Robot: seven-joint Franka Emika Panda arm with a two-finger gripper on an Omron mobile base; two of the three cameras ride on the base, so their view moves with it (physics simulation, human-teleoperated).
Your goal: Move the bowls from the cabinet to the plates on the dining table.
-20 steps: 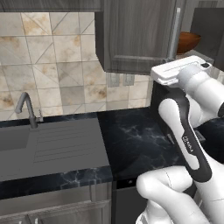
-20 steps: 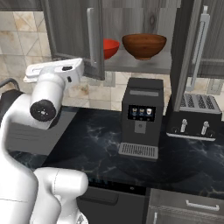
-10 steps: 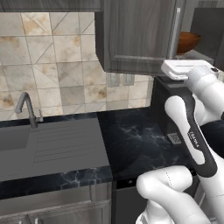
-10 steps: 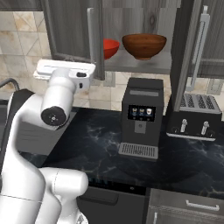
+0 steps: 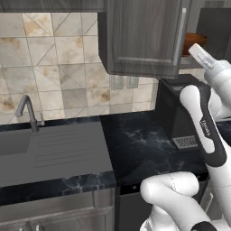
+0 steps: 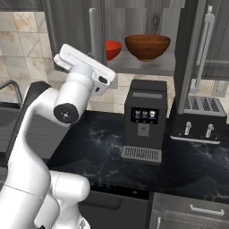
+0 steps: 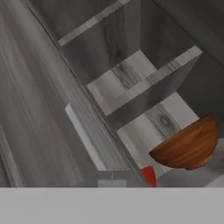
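Gripper: clenched, empty, raised near the cabinet (image 6: 147, 18) opening.
Red bowl (image 6: 112, 48): on the shelf, left.
Brown bowl (image 6: 147, 46): on the shelf, right.
Progress: no bowl moved yet; both remain.

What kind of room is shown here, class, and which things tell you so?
A kitchen: a sink with a tap in a black counter, a coffee machine beside a toaster, and bowls in a wall cabinet.

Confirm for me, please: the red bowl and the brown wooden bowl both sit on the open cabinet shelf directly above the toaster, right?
Not quite: the red bowl and brown bowl sit on the cabinet shelf above the coffee machine, not the toaster, which stands further right, as the right base view shows.
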